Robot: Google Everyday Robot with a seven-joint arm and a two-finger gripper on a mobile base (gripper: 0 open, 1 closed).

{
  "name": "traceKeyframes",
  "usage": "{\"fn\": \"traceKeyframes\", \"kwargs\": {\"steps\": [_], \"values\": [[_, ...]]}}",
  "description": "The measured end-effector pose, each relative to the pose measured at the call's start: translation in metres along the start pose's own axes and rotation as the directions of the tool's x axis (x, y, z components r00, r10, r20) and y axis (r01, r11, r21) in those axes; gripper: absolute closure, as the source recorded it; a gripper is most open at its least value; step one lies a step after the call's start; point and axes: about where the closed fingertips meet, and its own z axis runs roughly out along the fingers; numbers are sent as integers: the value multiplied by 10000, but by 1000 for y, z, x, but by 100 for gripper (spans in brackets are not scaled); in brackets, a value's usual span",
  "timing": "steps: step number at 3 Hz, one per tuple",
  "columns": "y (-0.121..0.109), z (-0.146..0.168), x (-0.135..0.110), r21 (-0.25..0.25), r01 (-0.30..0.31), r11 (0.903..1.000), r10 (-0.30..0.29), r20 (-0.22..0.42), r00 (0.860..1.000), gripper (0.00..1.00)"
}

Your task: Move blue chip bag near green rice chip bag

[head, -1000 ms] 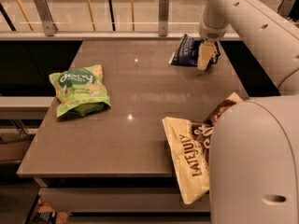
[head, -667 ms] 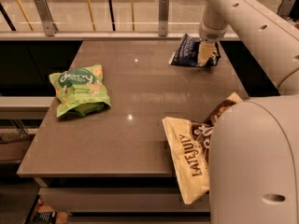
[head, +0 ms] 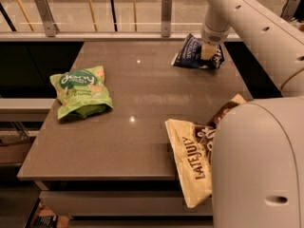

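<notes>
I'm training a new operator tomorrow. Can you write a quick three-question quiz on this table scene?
1. True or false: the claw is at the blue chip bag.
2. Which bag overhangs the table's front edge? A) green rice chip bag B) Late July bag C) blue chip bag
3. Fill in: the green rice chip bag lies toward the picture's ___ side.
Key: 1 true; 2 B; 3 left.

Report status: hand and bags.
Hand at blue chip bag, far right of table. Green rice chip bag at left side, well apart. Late July bag at near edge, off the line between.
</notes>
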Motion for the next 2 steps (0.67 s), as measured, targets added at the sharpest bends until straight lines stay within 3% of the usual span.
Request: {"fn": "traceKeyframes", "kwargs": {"steps": [1, 2], "values": [[1, 3, 0, -45, 11, 10000, -11, -12, 10000, 100], [1, 3, 0, -44, 12, 10000, -12, -11, 10000, 100]]}}
